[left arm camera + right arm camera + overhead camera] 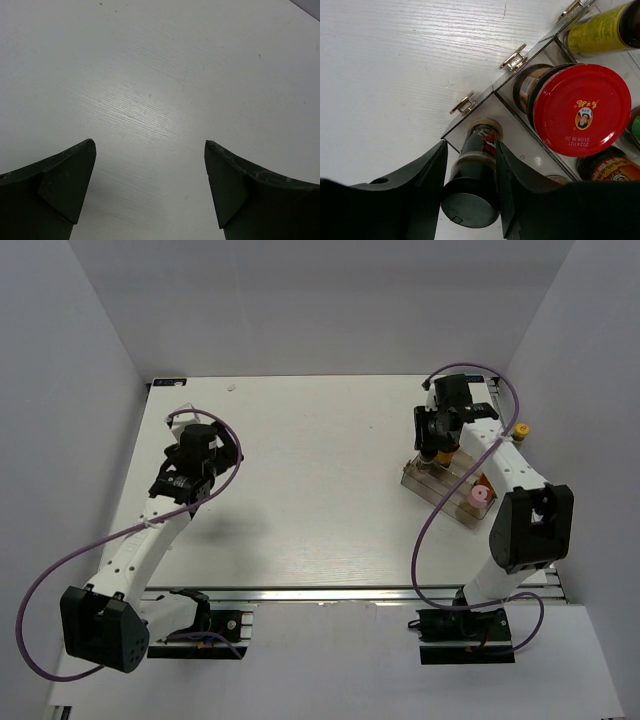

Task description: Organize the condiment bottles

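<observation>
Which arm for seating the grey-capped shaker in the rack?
Right. The right arm has its jaws shut on the grey-capped shaker, at the rack corner. The left arm hangs far across the table, jaws open and empty.

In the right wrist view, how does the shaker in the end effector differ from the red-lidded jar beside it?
The grey-capped shaker is slim; the red-lidded jar is squat and much wider. The shaker's cap is small and dark; the jar's lid is broad, bright red and carries a printed portrait. The shaker is clamped by the right end effector; the jar stands free. Both are upright at the clear rack.
</observation>
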You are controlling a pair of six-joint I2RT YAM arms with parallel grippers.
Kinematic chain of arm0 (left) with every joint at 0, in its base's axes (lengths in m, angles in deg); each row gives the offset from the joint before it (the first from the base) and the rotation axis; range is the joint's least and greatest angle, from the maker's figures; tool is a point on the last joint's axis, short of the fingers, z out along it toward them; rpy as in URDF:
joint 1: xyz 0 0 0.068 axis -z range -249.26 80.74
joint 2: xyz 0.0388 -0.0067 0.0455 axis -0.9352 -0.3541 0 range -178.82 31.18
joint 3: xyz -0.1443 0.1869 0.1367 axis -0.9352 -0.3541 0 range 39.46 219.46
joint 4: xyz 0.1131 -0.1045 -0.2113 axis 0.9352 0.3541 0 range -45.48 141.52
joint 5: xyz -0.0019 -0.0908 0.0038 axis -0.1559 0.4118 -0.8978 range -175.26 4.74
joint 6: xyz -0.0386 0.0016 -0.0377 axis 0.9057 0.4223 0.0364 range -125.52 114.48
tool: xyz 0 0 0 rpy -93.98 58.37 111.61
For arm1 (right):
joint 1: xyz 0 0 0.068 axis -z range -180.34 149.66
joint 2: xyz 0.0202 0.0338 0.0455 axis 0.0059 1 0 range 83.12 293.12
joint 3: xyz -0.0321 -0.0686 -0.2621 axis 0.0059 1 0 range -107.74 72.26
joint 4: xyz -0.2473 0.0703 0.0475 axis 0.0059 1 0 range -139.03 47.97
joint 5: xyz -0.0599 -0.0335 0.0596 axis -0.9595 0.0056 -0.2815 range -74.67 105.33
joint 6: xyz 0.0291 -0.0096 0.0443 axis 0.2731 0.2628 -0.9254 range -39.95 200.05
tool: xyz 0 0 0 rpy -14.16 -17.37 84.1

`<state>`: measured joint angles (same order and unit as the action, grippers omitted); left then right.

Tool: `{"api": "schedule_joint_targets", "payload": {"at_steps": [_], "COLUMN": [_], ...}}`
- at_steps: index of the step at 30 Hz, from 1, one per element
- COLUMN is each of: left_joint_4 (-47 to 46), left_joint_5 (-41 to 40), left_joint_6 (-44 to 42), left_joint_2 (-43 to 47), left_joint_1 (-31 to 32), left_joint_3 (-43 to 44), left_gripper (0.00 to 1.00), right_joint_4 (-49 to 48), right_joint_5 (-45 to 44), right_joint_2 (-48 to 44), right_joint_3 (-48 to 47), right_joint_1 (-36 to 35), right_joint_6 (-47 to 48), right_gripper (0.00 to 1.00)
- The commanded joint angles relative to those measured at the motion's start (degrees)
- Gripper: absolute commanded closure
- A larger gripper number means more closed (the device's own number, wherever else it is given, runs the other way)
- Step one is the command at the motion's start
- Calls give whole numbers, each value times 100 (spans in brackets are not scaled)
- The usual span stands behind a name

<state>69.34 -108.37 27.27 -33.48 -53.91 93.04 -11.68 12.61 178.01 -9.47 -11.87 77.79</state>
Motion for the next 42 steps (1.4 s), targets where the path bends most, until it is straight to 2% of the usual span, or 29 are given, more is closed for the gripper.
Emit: {"api": "schedule_joint_targets", "payload": {"at_steps": [1, 18, 26, 30, 31, 36, 38, 42], "left_joint_4": [-83, -47, -12, -47, -30, -12, -21, -38], "left_joint_5": [-62, -106, -132, -123, -132, -150, -141, -114], "left_joint_6": [-45, -54, -45, -54, -54, -45, -45, -54], "left_joint_2": [15, -73, -29, 33, 33, 77, 86, 120], "left_joint_1": [11, 11, 11, 11, 11, 11, 11, 11], "left_joint_3": [38, 65, 56, 29, 29, 29, 29, 21], "left_gripper": [2, 2, 2, 2, 2, 2, 2, 2], "right_joint_4": [-306, -789, -992, -1010, -1010, -940, -931, -878], "right_joint_5": [149, 395, 413, 395, 378, 342, 343, 377], "right_joint_2": [73, 557, 697, 697, 689, 601, 531, 189], "right_joint_3": [-45, 219, 492, 492, 492, 509, 536, 544], "right_joint_1": [81, 142, 151, 151, 151, 151, 151, 142], "right_joint_6": [138, 200, 121, 112, 112, 77, 68, 68], "right_gripper": [86, 83, 78, 63, 53, 31, 26, 24]}}
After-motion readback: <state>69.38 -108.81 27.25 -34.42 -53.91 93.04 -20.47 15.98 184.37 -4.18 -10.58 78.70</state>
